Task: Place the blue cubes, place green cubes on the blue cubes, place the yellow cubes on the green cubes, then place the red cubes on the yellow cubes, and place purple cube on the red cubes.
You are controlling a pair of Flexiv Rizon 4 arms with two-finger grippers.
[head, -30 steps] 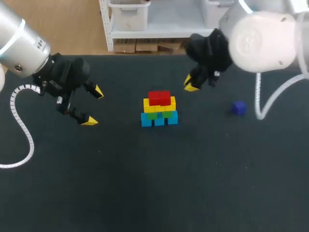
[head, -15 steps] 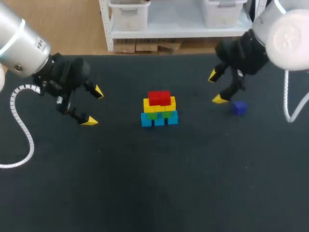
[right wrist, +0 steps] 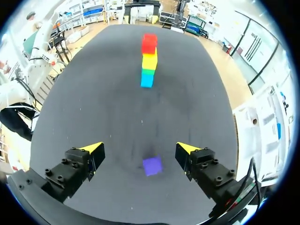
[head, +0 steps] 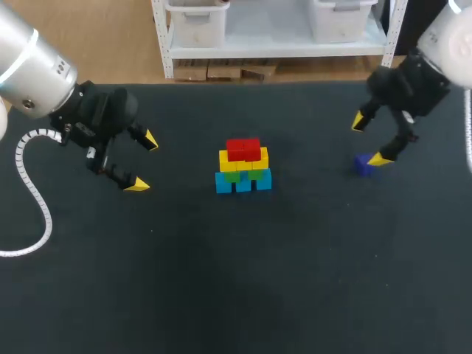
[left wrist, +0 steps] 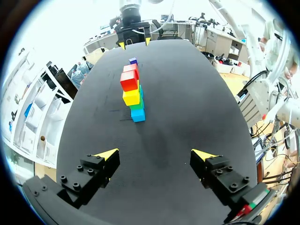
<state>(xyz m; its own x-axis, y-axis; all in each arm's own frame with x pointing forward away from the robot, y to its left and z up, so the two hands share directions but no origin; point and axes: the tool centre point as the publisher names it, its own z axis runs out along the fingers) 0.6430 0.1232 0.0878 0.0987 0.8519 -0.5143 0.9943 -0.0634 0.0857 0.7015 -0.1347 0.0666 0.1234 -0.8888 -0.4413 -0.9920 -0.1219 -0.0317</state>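
a stepped stack of cubes stands near the middle of the black bench [head: 236,287]: blue cubes [head: 243,181] in the bottom row, green cubes [head: 244,175] on them, yellow cubes [head: 243,160] above, and red cubes [head: 243,149] on top. nothing rests on the red layer. the purple cube [head: 362,164] lies by itself on the bench, well apart from the stack, toward the right arm's side. the right arm [head: 413,81] comes in from the far right corner, and the right jaws stand wide open over the purple cube; in the head view the nearer yellow tip sits just beside the cube. in the right wrist view the purple cube [right wrist: 152,165] lies on the bench in the gap between the two spread fingers, apart from both, with the stack straight ahead showing red [right wrist: 149,43] over yellow, green and blue. the left arm [head: 44,74] is on the other side of the stack, well apart from it, and the left jaws are also wide open and hold nothing. the left wrist view looks along the bench at the stack, and the purple cube [left wrist: 133,60] shows beyond it.
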